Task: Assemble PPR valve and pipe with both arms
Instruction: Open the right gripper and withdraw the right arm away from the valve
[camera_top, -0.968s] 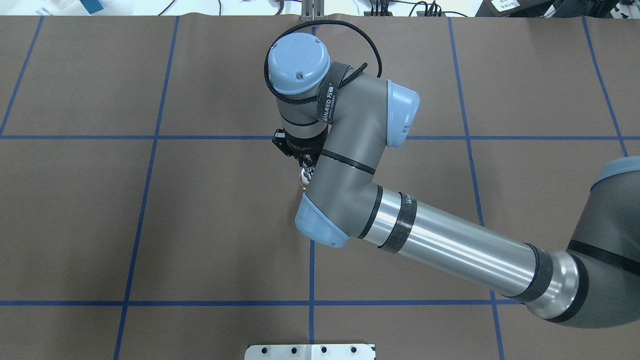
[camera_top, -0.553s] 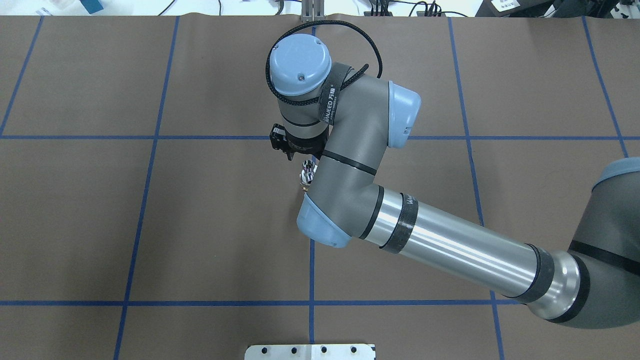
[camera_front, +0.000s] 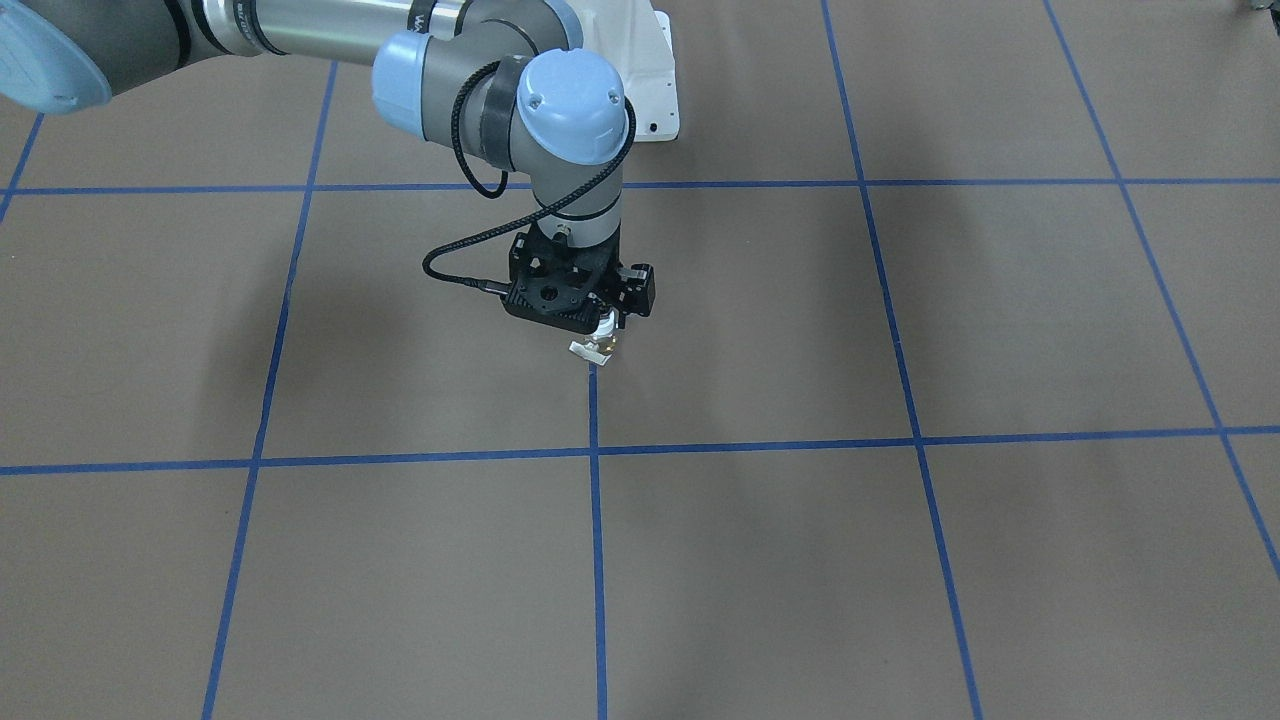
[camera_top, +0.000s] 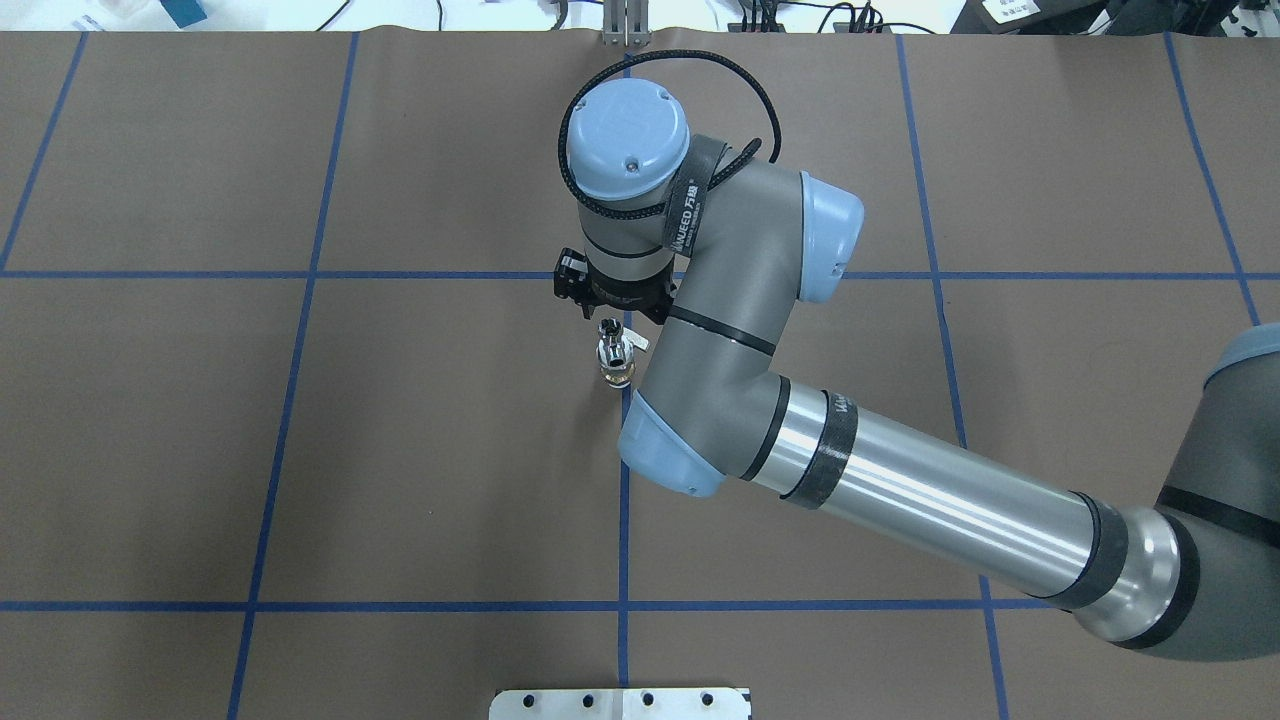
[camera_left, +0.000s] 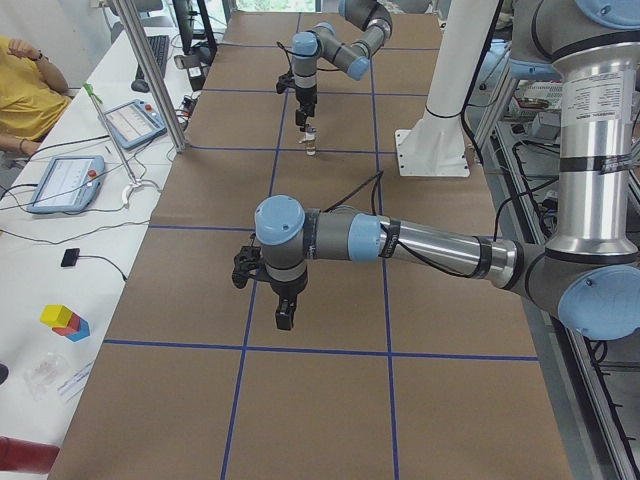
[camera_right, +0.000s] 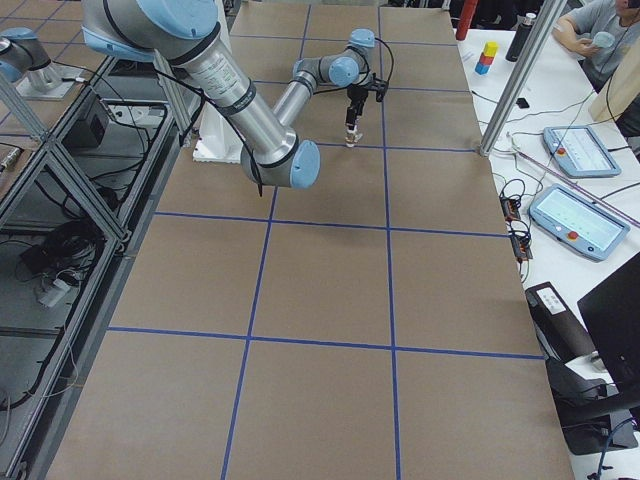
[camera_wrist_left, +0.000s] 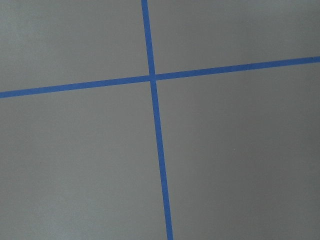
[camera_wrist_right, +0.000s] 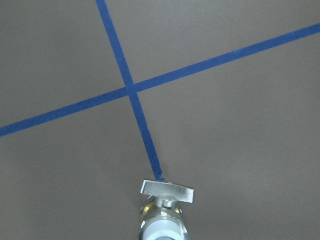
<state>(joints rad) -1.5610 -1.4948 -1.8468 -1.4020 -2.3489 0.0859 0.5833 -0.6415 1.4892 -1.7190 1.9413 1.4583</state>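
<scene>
item one: i am seeing the ppr valve (camera_wrist_right: 161, 216) sitting at the bottom edge, near centre, its flat whitish tab (camera_wrist_right: 167, 188) lying crosswise above the brass body (camera_wrist_right: 159, 212) and white collar (camera_wrist_right: 162, 231). item two: two blue tape lines (camera_wrist_right: 129, 89) are crossing on the brown table cover (camera_wrist_right: 240, 145), one running down to the tab.

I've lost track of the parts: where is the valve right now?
In the overhead view, the valve sits on the central blue tape line, close beside the right claw on the side nearer the robot.
</scene>
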